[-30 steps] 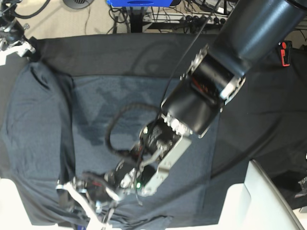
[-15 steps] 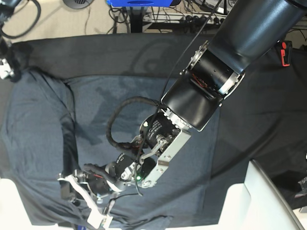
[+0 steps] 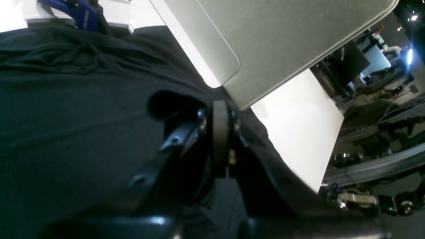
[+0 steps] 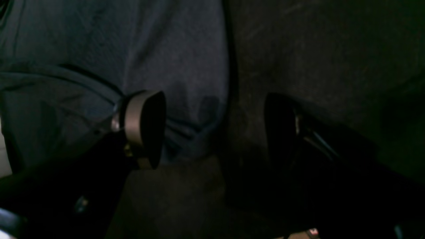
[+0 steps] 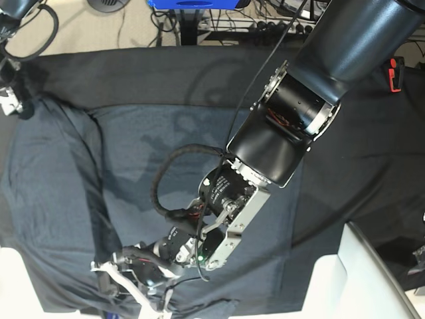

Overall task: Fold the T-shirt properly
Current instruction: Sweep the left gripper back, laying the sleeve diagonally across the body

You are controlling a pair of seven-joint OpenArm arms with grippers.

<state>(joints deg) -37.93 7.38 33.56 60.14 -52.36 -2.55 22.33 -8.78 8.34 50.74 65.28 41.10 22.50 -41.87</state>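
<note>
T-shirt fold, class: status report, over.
Left tool shut, well above the T-shirt; pinch unclear. Right tool open, empty, at the shirt's edge. T-shirt spread on black tablecloth, one side folded over. Nothing obstructing.

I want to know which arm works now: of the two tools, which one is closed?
The left tool, well above the T-shirt near its bottom hem, has its fingers pressed together. The right tool, at the shirt's edge, stands wide open.

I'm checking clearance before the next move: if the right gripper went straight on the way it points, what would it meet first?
Probably cloth: the open right gripper points down at the T-shirt edge where it meets the black tablecloth. Which one comes first is unclear.
</note>
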